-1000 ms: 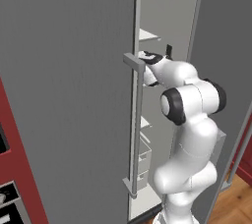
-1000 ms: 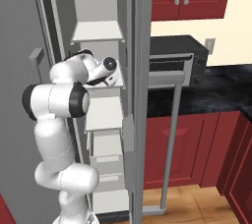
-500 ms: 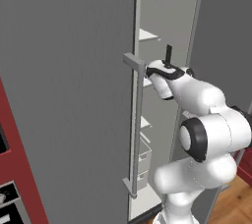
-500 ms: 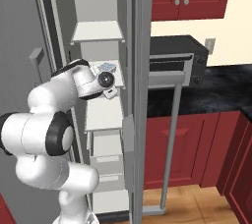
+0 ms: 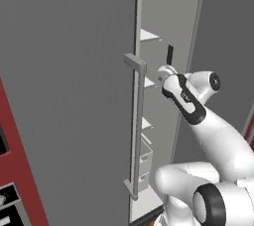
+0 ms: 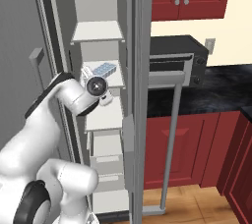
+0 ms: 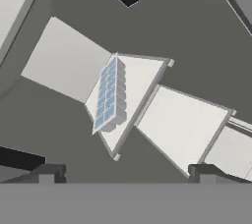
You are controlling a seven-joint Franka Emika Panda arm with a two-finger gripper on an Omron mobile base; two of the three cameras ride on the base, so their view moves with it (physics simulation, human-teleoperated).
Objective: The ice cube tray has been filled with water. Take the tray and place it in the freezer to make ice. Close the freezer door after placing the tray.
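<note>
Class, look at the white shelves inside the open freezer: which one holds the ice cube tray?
The second shelf from the top holds the ice cube tray. The top shelf and the third one are bare.

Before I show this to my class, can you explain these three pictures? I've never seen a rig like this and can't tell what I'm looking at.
It is a rendered kitchen with a white robot arm on a driving base. Two pictures come from cameras on the base, behind the arm to its left and right; the third looks out from the hand itself.

The arm reaches toward the open freezer, a tall narrow compartment with white shelves. The ice cube tray lies on a shelf, its cells pale blue with water. The gripper stands apart from the tray, its fingers spread wide and holding nothing. The freezer door, with its long bar handle, stands open.
</note>
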